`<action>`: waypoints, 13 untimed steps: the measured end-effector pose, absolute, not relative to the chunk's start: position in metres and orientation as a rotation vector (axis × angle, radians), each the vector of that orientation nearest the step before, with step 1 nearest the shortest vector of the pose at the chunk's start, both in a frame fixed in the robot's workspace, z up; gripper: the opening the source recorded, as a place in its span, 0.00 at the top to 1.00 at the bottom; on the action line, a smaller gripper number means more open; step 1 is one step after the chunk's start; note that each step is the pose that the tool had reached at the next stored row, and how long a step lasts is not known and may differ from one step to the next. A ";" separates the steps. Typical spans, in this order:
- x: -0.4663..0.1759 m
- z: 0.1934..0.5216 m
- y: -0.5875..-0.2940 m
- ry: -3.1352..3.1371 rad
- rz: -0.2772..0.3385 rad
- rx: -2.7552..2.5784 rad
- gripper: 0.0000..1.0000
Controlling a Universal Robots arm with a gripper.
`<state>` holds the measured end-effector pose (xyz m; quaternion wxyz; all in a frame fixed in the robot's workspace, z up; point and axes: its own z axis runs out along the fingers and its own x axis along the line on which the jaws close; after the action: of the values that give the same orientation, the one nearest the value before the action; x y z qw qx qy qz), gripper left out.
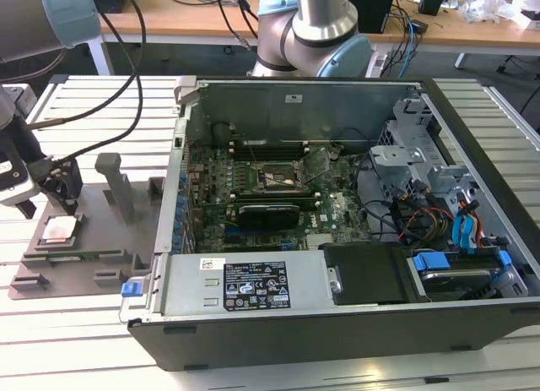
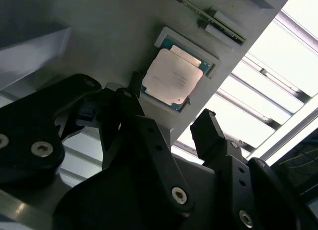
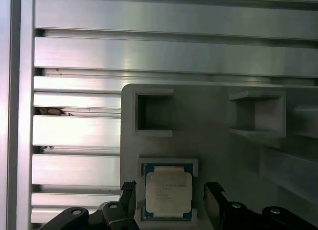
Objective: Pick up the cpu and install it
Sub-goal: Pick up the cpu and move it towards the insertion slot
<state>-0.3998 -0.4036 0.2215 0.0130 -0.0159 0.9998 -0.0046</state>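
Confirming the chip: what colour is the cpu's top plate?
Pale silvery-grey; the cpu shows best in the first wrist view.

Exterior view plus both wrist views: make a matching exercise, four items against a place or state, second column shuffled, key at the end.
Column one:
1. cpu
2. claw
3. socket
4. computer case

Column two:
a. side panel off, on the exterior view's right
b. seated in a pocket of the grey holder
c. open, one finger either side of the cpu
d. on the motherboard, inside the case

Pairs: 1-b, 2-c, 3-d, 4-a.
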 end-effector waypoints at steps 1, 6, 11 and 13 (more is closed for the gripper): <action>-0.400 0.221 -0.404 3.115 -0.014 -0.050 0.34; -0.400 0.214 -0.407 3.115 -0.014 -0.053 0.34; -0.399 0.209 -0.414 3.114 -0.014 -0.083 0.34; -0.398 0.207 -0.414 3.113 -0.016 -0.119 0.34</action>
<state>-0.3979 -0.4145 0.2066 0.0131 -0.0382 0.9992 -0.0050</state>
